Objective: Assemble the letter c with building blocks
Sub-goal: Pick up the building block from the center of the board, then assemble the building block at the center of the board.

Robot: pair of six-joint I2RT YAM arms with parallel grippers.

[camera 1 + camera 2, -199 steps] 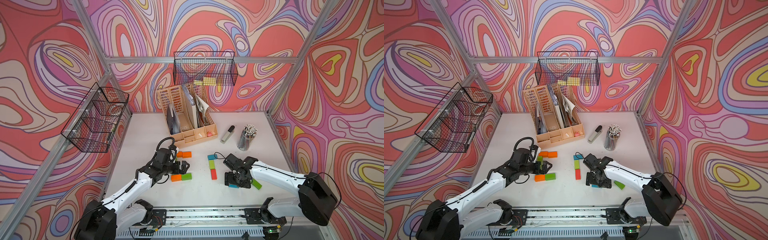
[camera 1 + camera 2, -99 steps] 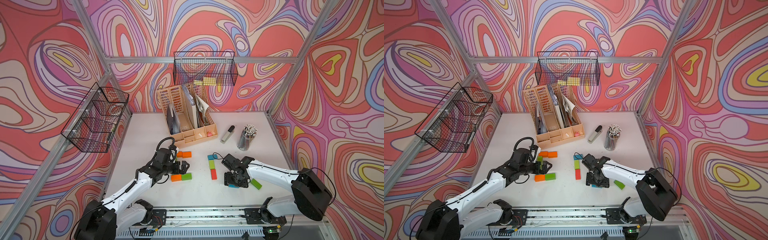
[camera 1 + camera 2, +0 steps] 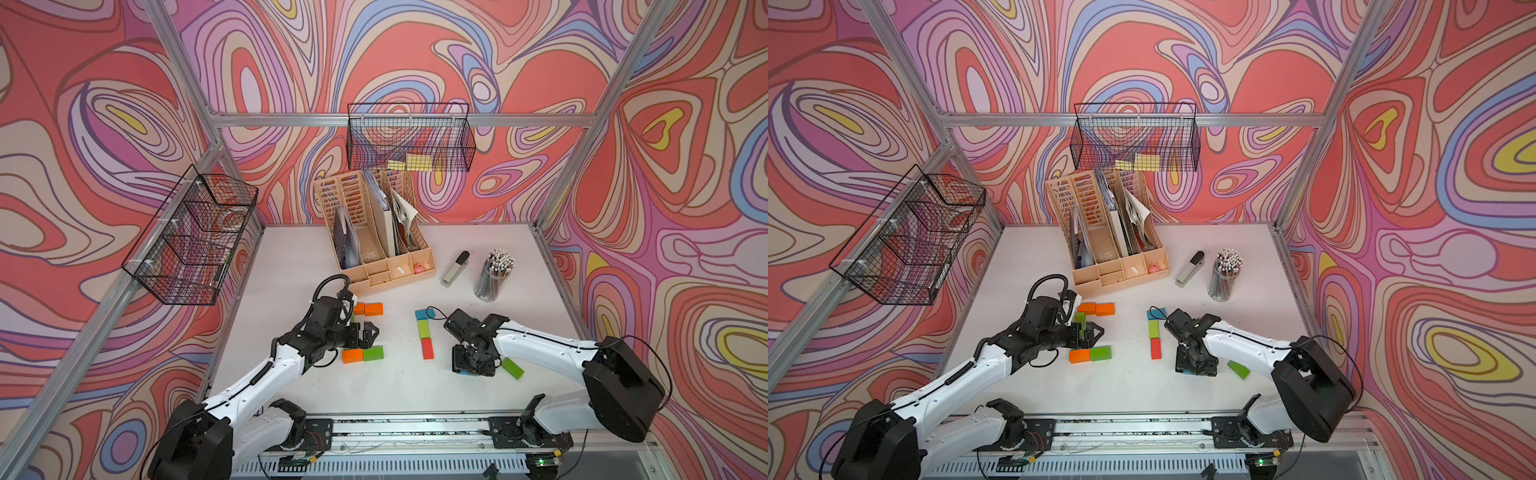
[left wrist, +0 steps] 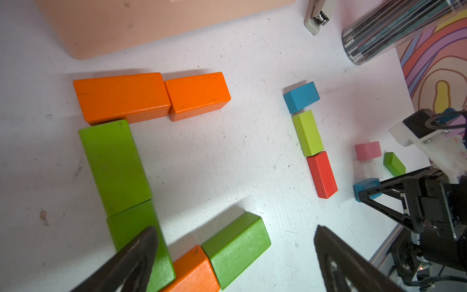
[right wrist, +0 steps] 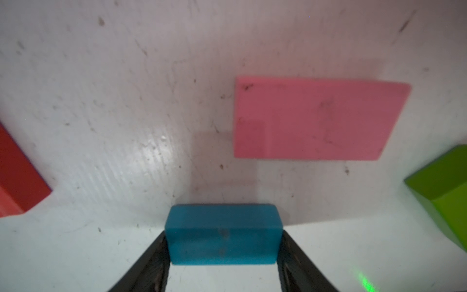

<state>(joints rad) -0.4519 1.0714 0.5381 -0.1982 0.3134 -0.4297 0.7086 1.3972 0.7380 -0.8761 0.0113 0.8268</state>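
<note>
Jaws on the right pinch a blue block [image 5: 223, 233] at five o'clock on the tabletop [image 3: 291, 257]; left jaws gape wide.

We are looking at a robotics lab test cell dressed as an office desk. Aluminium frame posts [image 3: 181, 62] are carrying wall panels [image 3: 415, 50] printed with swirling patterns. A left arm [image 3: 257, 374] and a right arm [image 3: 540, 345] are sitting on a rail [image 3: 415, 426] along the front edge of the white table [image 3: 291, 257]. A file organiser [image 3: 380, 277], a stapler [image 3: 454, 270] and a pencil cup [image 3: 492, 278] are standing on it, and wire baskets [image 3: 409, 137] are hanging on the walls.
</note>
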